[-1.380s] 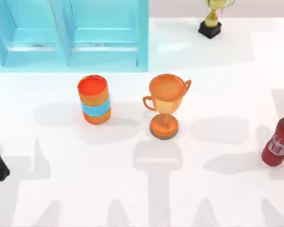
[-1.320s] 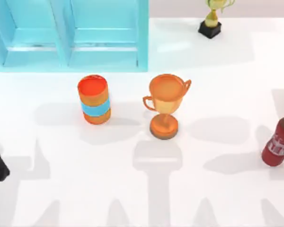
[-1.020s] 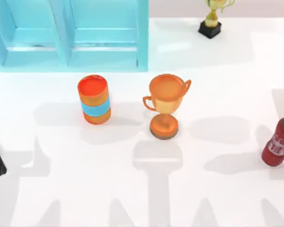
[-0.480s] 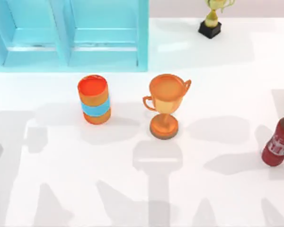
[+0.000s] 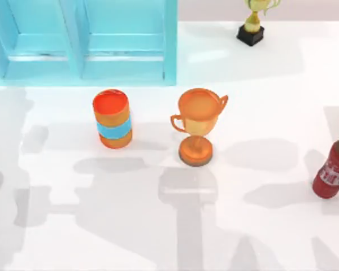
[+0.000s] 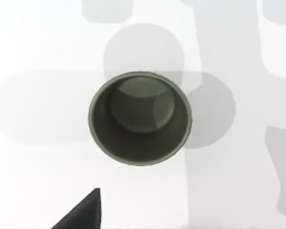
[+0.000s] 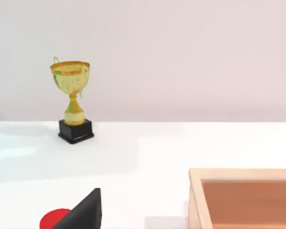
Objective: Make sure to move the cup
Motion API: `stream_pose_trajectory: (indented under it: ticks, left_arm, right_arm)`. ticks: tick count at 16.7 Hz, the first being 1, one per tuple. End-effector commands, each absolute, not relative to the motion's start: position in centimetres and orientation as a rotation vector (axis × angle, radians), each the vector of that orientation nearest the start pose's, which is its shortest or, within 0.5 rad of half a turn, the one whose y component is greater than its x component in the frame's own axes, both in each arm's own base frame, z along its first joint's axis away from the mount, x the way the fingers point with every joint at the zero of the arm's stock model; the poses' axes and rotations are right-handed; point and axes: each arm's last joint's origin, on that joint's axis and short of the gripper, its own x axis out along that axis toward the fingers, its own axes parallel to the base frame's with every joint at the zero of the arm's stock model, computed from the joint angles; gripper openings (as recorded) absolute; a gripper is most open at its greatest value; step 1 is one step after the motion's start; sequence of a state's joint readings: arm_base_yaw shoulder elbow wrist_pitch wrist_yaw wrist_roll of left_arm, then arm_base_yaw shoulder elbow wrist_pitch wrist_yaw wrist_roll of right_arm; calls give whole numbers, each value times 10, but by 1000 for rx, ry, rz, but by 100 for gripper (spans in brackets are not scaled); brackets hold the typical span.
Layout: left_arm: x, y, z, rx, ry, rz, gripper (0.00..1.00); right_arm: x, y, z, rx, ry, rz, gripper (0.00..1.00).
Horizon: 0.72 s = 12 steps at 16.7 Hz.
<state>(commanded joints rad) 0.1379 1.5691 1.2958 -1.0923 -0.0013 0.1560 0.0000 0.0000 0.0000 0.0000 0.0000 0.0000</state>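
A white table (image 5: 271, 237) seen from above carries several objects. Near the middle stands an upright orange cup with a light blue band (image 5: 113, 119), and just beside it, toward the table's right, an orange trophy (image 5: 198, 125) with two handles. A pale blue cabinet (image 5: 85, 39) sits along the far edge at the left corner. A small gold trophy on a black base (image 5: 252, 22) stands at the far edge, right of centre, and a red bottle (image 5: 332, 168) stands at the right edge. The left wrist view looks straight down into a dark olive-grey cup (image 6: 139, 118), upright and empty on the white surface, with a black fingertip (image 6: 83, 212) of the left gripper apart from the cup; whether that gripper is open or closed cannot be told. Where this grey cup stands on the table cannot be told from the top view. The right wrist view shows the gold trophy by the back wall, a pale wooden box (image 7: 243, 198), and one black fingertip (image 7: 83, 212) of the right gripper, its state likewise impossible to tell.
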Motion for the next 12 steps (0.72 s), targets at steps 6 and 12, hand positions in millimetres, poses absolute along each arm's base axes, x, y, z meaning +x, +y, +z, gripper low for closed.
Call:
stream_pose_trajectory:
  ticks: [6,12]
  left_arm:
    - [332,56,238,17,1569,-15,100]
    - [332,54,237,19,1570,-18,100]
  right_arm:
    - [106,-1,160,0,0,0,100]
    - [106,-1,160,0,0,0,100]
